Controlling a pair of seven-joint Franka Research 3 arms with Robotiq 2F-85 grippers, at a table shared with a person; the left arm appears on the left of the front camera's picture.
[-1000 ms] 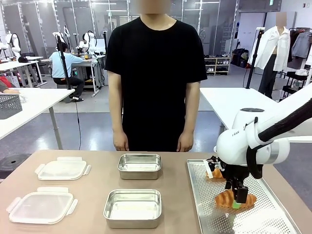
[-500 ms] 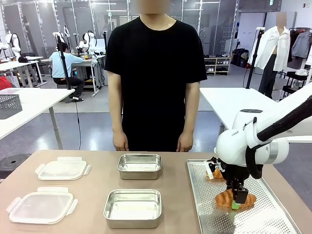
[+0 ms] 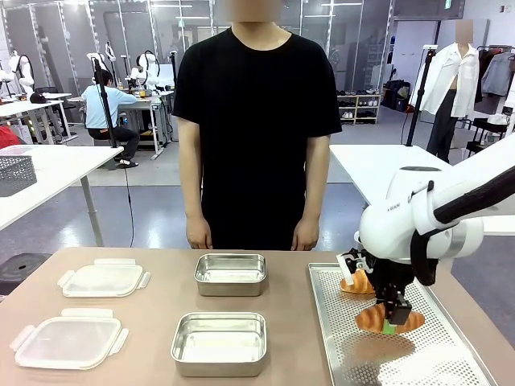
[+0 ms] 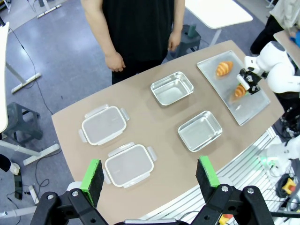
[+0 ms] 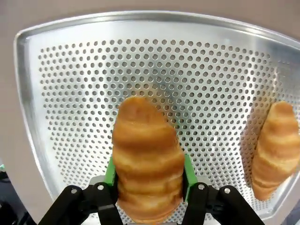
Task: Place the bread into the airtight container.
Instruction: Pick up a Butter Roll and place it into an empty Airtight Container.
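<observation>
The bread is a golden croissant [image 3: 378, 320] [image 5: 147, 154], and my right gripper [image 3: 391, 323] [image 5: 148, 180] is shut on it, holding it just above the perforated tray [image 3: 451, 354] [image 5: 197, 70]. A second croissant [image 3: 357, 283] [image 5: 276, 145] lies on the tray farther back. Two open steel containers sit mid-table, one near [image 3: 219, 343] and one far [image 3: 231, 274]. My left gripper [image 4: 150, 176] hangs open high above the table, looking down on both containers [image 4: 200, 131] [image 4: 172, 88] and the held croissant [image 4: 239, 90].
Two clear clip lids [image 3: 68, 339] [image 3: 103, 279] lie at the table's left. A person stands at the far edge with hands [image 3: 199, 235] down by their sides. Bare tabletop separates the containers from the tray.
My right gripper has closed on the croissant and lifted it a little off the tray. The containers, lids and person have not moved.
</observation>
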